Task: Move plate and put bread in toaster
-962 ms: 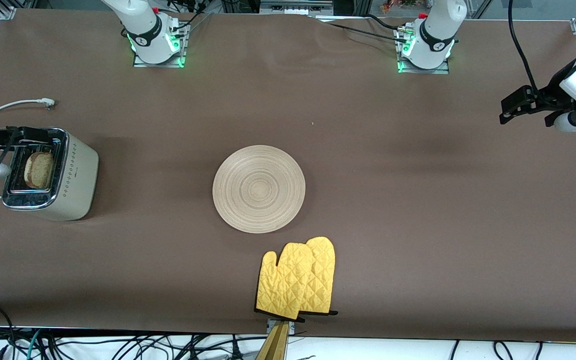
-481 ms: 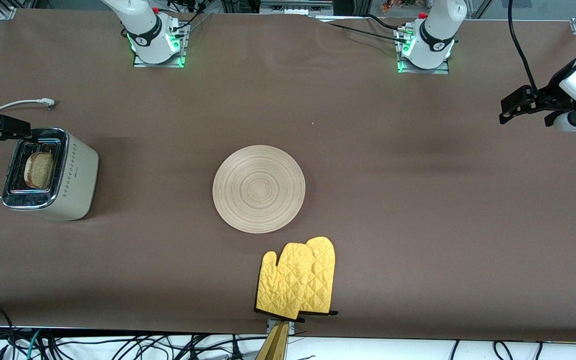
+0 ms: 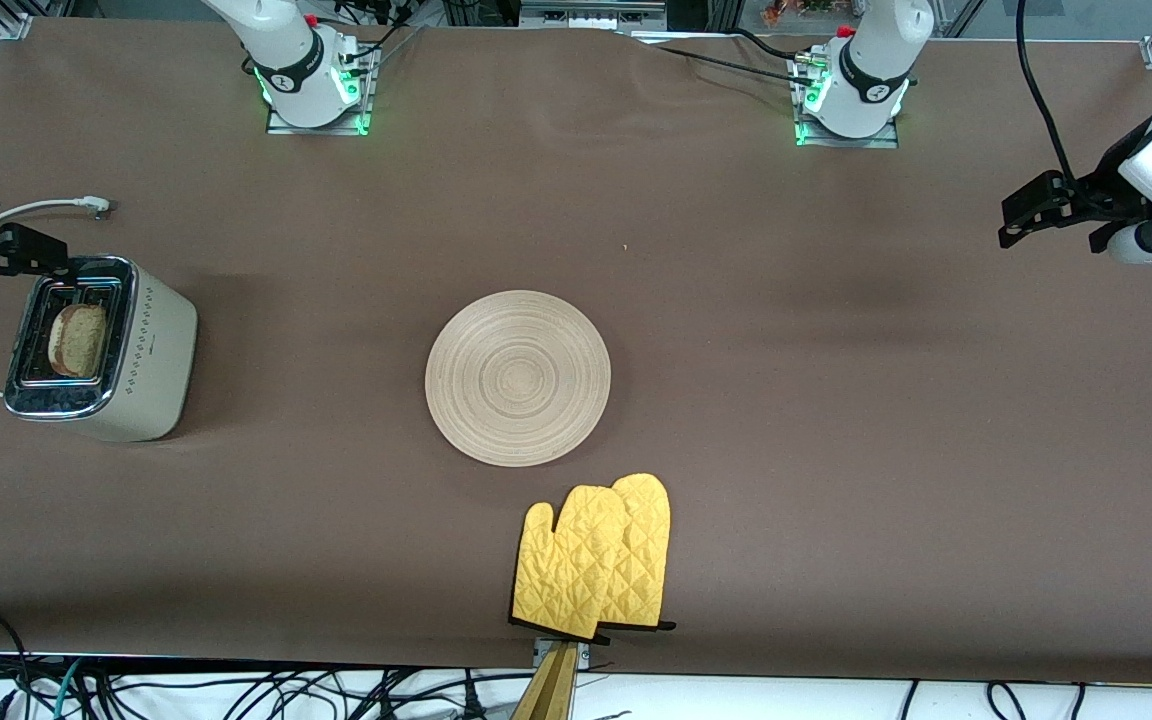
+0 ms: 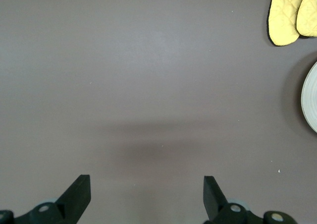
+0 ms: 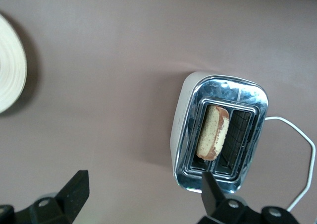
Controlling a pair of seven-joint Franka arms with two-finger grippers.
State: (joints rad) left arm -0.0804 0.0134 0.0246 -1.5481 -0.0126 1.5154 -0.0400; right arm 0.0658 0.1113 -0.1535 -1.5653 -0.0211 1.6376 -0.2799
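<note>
The bread (image 3: pixel 76 340) stands in one slot of the cream toaster (image 3: pixel 151 350) at the right arm's end of the table; both also show in the right wrist view, the bread (image 5: pixel 213 132) in the chrome-topped toaster (image 5: pixel 183 120). My right gripper (image 3: pixel 11 252) is open and empty, raised just past the toaster's end that is farther from the camera; its jaws (image 5: pixel 143 199) stand wide apart. The wooden plate (image 3: pixel 518 377) lies bare at the table's middle. My left gripper (image 3: pixel 1021 215) is open and empty, waiting above the left arm's end of the table (image 4: pixel 146 194).
A pair of yellow oven mitts (image 3: pixel 596 560) lies nearer the camera than the plate, at the table's edge. The toaster's white cord (image 3: pixel 36 208) runs on the cloth beside the right gripper. The plate's rim (image 4: pixel 311 102) and the mitts (image 4: pixel 292 13) show in the left wrist view.
My right gripper has drawn back from over the toaster's slots toward the table's end, empty. The bread stays in the slot. The left arm has not moved.
</note>
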